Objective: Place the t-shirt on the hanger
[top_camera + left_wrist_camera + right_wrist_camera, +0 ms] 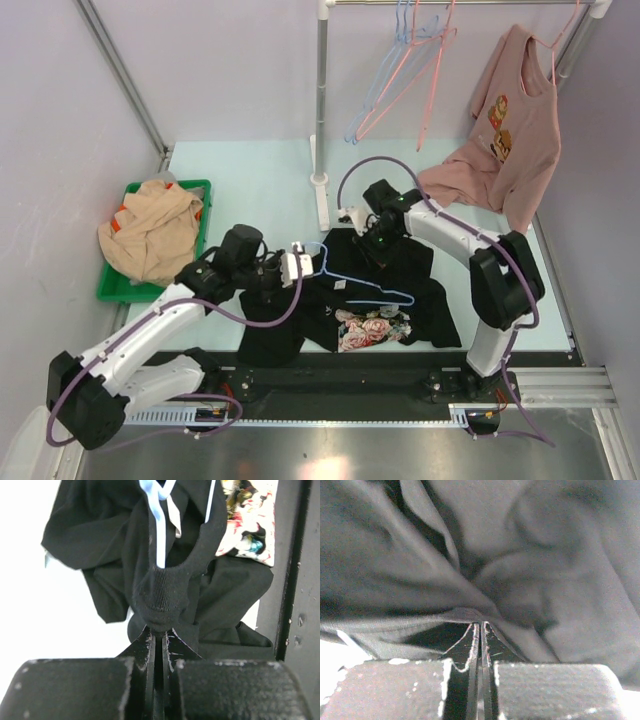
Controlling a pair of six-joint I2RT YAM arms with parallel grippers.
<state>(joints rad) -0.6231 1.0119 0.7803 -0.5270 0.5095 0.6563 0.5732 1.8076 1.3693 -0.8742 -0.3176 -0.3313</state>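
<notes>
The black t-shirt lies crumpled at the table's near middle, its rose print turned toward the front edge. The light-blue wire hanger lies across it, its hook end by my left gripper. In the left wrist view that gripper is shut on the shirt's ribbed collar, and the hanger wire runs through the neck opening. My right gripper holds the shirt's far part above the table. In the right wrist view it is shut on a fold of the black t-shirt.
A green tray with a tan garment sits at the left. A rack pole stands behind the shirt. Pink and blue hangers and a dusty-pink shirt hang from the rail at the back right.
</notes>
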